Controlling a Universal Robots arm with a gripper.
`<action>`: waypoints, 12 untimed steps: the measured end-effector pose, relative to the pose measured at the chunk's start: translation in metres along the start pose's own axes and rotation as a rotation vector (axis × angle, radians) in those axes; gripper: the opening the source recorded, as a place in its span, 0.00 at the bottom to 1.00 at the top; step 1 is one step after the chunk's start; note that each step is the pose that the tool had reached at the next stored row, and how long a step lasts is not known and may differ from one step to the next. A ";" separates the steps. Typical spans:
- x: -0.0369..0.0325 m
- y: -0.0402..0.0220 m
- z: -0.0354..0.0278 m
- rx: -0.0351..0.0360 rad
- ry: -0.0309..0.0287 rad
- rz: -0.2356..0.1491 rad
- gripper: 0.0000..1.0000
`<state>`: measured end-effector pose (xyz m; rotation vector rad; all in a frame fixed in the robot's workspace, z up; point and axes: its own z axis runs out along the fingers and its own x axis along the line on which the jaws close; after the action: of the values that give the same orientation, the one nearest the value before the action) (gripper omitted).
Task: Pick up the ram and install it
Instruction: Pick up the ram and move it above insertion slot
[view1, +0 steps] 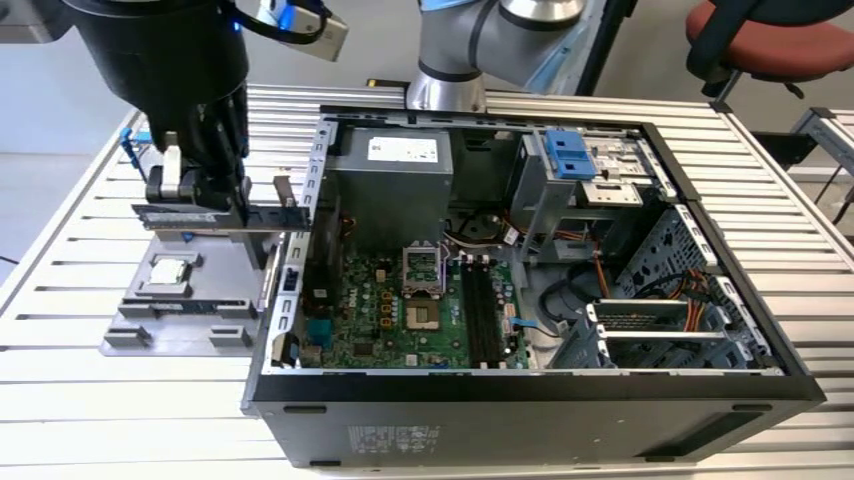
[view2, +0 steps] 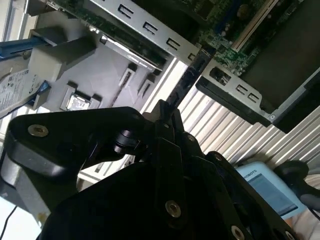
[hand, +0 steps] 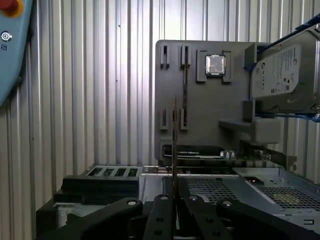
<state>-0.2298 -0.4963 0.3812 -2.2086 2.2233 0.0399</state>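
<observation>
The gripper (hand: 174, 199) is clenched on the ram (hand: 174, 150), its two fingers pressed against the stick's flat faces. In the first wrist view the ram therefore appears edge-on, as a thin line running out from between the fingertips. This grip probably leaves the long contact edge free and keeps the board from twisting. In the exterior view the gripper hangs above the grey tray (hand: 200, 115), just to the exterior view's left of the open case (view1: 534, 392), so the ram is lifted clear of the tray and outside the case. The tray has narrow upright slots, apparently so that thin boards stand on edge where the fingers can close on them. A chip (hand: 215, 65) sits in its own recess, and a hard drive (hand: 282, 70) stands at one end. The black slots (view1: 481, 310) on the motherboard (view1: 387, 310) lie well apart from the ram, so the pick-up looks done and the installation does not.
</observation>
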 end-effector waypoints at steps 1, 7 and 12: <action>-0.0001 -0.0032 0.0000 0.0000 0.0000 0.000 0.00; -0.0005 -0.0225 -0.0003 -0.0001 0.0000 -0.001 0.00; -0.0010 -0.0386 -0.0004 -0.0001 0.0000 -0.002 0.00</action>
<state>-0.1911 -0.4956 0.3812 -2.2104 2.2215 0.0400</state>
